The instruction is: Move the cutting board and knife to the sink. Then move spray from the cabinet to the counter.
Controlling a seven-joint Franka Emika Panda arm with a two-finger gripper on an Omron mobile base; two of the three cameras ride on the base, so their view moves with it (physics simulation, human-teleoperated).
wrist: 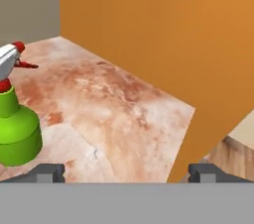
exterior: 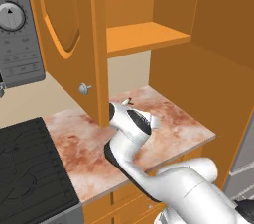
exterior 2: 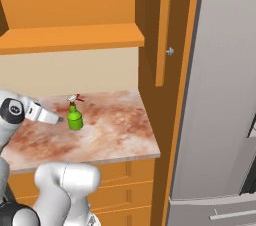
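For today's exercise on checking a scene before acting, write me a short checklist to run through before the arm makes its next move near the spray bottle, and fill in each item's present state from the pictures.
1. Spray stands upright on the counter: ok.
2. Spray is out of the cabinet, whose shelf looks bare: ok.
3. Gripper has its jaws wide apart, nothing between them: ok.
4. Jaws are clear of the bottle, which sits off to one side in the hand view: ok, though the gap is hard to judge.
5. Open cabinet door hangs above the arm; room to lift past it: cannot tell.
6. Cutting board and knife in the sink: cannot tell.
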